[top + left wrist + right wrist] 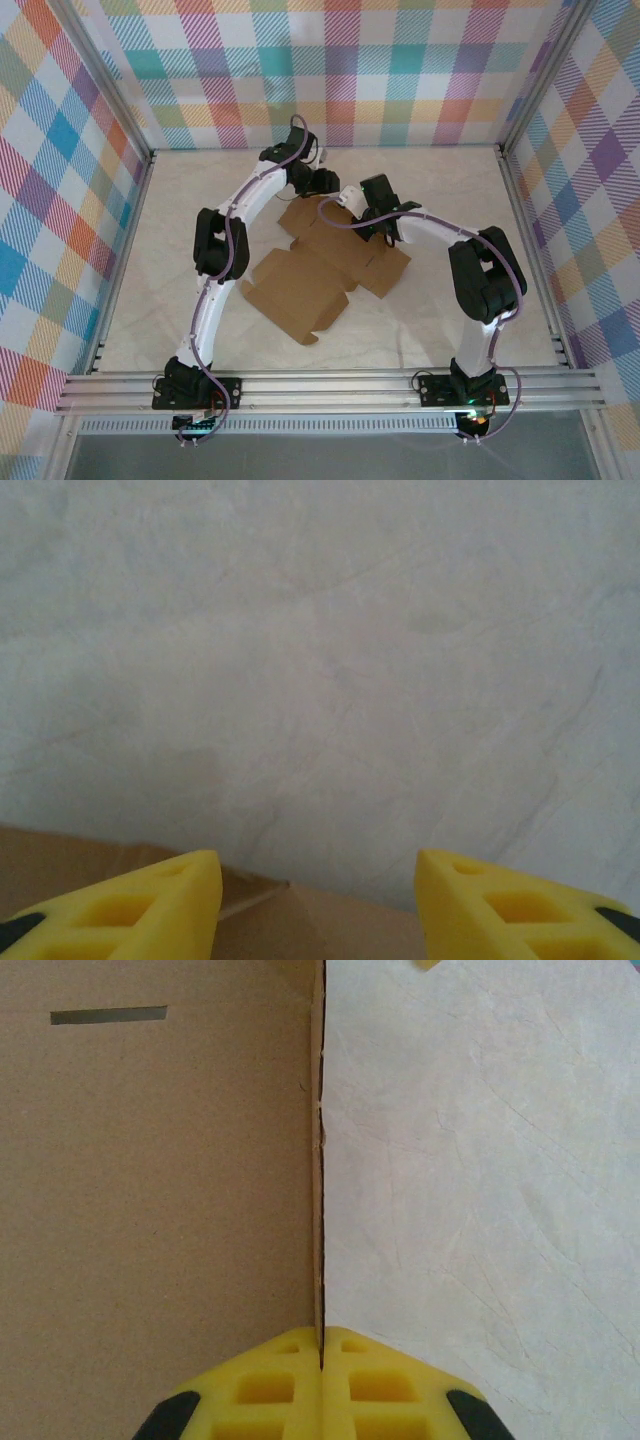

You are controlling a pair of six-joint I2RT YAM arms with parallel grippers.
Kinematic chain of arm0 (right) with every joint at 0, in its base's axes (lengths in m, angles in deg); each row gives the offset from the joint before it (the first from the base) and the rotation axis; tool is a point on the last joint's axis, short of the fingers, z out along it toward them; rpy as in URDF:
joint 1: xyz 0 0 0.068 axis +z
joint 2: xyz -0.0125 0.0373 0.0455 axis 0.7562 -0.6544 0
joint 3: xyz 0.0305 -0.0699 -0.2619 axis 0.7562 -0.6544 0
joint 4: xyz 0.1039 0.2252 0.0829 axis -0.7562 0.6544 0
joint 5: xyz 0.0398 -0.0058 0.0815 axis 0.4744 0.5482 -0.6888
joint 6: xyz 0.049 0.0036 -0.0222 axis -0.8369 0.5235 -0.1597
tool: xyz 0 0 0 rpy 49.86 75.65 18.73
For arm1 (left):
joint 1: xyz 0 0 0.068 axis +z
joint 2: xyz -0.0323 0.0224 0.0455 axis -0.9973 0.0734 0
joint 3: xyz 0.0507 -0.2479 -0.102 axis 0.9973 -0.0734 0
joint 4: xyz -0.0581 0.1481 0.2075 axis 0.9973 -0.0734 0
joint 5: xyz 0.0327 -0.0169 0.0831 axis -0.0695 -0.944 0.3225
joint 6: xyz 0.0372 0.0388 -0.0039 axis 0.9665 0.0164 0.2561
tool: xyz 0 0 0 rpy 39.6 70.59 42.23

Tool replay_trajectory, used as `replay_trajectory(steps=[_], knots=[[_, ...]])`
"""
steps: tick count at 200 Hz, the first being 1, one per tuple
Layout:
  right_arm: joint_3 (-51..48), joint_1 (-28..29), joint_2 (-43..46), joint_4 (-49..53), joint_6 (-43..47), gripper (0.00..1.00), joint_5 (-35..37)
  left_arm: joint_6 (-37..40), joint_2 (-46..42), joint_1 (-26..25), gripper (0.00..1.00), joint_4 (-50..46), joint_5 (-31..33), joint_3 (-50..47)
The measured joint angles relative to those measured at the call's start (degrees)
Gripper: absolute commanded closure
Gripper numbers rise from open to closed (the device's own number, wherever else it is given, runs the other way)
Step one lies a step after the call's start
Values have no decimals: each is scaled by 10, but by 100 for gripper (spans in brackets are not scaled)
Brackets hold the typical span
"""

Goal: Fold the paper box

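**Right tool** (pixel 321 1348): fully closed, pinching the thin edge of an upright flap (pixel 318 1160) of the paper box (pixel 300 290). The flap stands on edge between the pads. A brown panel with a narrow slot (pixel 108 1016) lies on one side of it and bare tabletop (pixel 450 190) on the other.

**Left tool** (pixel 318 872): jaws apart, roughly half spread, nothing between them. Its yellow fingertips (pixel 170 900) sit over a cardboard edge on the sheet's far side. Contact with the cardboard cannot be told.

**Paper box**: plain brown die-cut sheet, mostly flat, lying about the middle of the tabletop. One large panel reaches toward the near edge and smaller panels toward the right edge. Folding judged barely begun.

**Hazards, as judged:**
- The flap is gripped by a slim margin only, so a pull across the crease could slide it out or tear it.
- The sheet is light and unanchored, so raising the flap may drag the whole blank over the tabletop rather than bend it at the score.
- The left tool, if it closes off the edge, takes nothing or crumples a corner.
- Both arms crowd the far part of the sheet, so a careless swing risks a knock.
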Motion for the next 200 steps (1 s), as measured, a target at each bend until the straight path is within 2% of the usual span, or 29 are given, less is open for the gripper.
replay_trajectory(steps=[22,46,99,161,200], knots=[[0,0,0,0,0,100,6,-9,0,-7,54,-16,0,0],[0,0,0,-2,0,100,11,-19,0,-16,63,-21,-5,0],[1,6,-1,-2,3,100,26,-65,0,-18,73,-17,-9,0],[1,8,-10,5,17,100,54,-205,-10,-18,65,66,-20,-79],[1,9,-14,4,20,100,57,-291,-17,-18,69,86,-19,-100]])
